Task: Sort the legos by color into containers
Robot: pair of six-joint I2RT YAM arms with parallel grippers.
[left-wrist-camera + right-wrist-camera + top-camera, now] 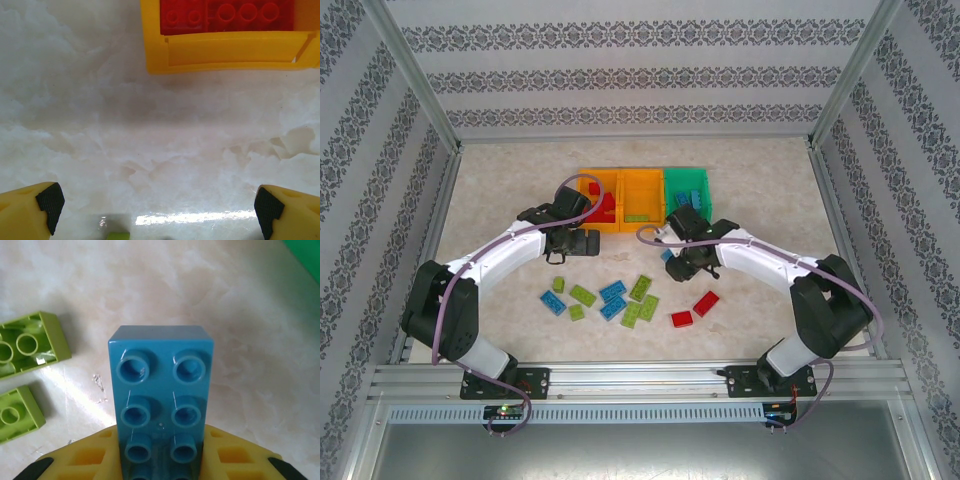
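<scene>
Blue brick (161,400) clamped in the right jaws, left jaws wide open, bins (640,171) partly filled, roughly a dozen legos (613,291) left on the counter (500,190).

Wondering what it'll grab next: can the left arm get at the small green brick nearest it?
Probably yes. The left jaws stand open and empty near the green brick, with bare table between and nothing on top of it.
</scene>
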